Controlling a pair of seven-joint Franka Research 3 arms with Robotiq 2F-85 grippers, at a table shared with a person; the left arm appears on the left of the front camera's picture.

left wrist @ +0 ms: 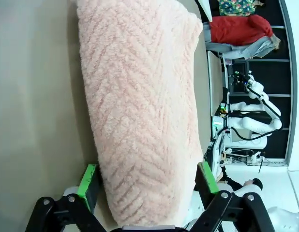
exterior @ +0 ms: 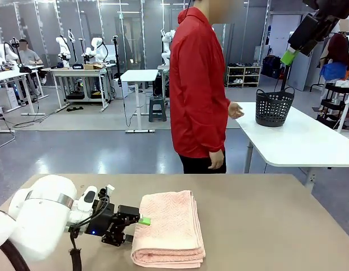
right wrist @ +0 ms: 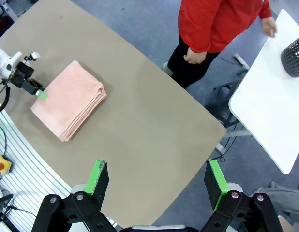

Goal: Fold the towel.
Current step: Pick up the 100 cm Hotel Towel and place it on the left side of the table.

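While the surface (exterior: 265,214) sits mostly bare, I see the towel (exterior: 169,228) lying folded near my side, layered edges showing (looks nearly done). My left end effector (exterior: 135,223) straddles its edge, wide open and gripping nothing, probably to pinch it; my right end effector (right wrist: 156,179) hovers high, open, empty.

pink towel (exterior: 170,227) (folded) on table

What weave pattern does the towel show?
A herringbone zigzag in salmon pink on the towel, clearest in the left wrist view.
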